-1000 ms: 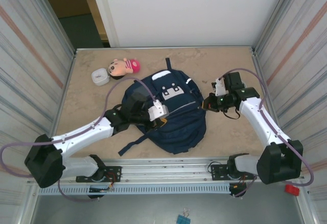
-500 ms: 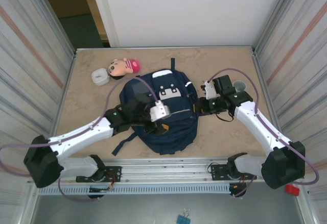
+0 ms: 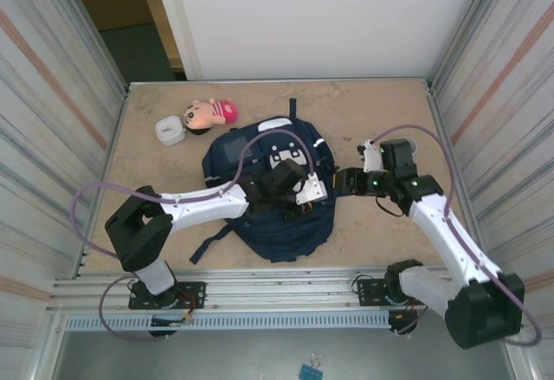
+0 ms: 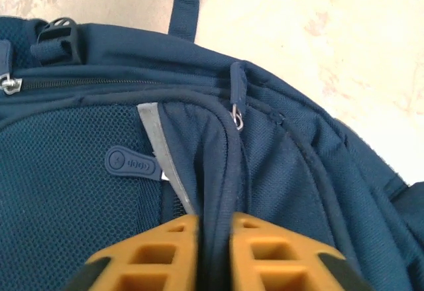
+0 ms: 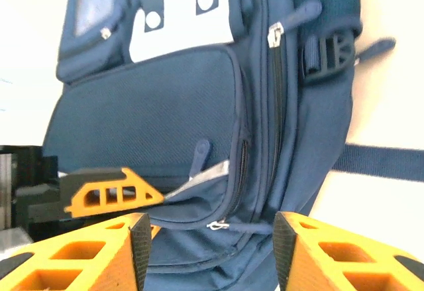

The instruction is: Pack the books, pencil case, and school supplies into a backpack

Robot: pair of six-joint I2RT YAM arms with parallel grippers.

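The navy backpack [image 3: 260, 159] lies flat in the middle of the table with its white patch facing up. My left gripper [image 3: 313, 191] reaches across it and is shut on a fold of the backpack [image 4: 79, 172] beside a zipper line; the orange fingers [image 4: 159, 251] press that fabric from both sides. My right gripper [image 3: 344, 182] stands open at the pack's right edge. In the right wrist view my right gripper [image 5: 211, 238] straddles a zipper pull [image 5: 217, 225] without touching the backpack [image 5: 165, 118]. Books, pencil case and school supplies are out of view.
A pink and tan cartoon-figure item [image 3: 213, 112] and a white rounded box [image 3: 169, 129] lie at the back left. A grey cup [image 3: 407, 145] peeks out behind the right arm. Loose straps [image 3: 208, 241] trail toward the front edge. Metal walls close both sides.
The left arm swept right across the pack; its gripper opened, then shut on a fold near the right side. The pack shifted slightly left. The right gripper opened.
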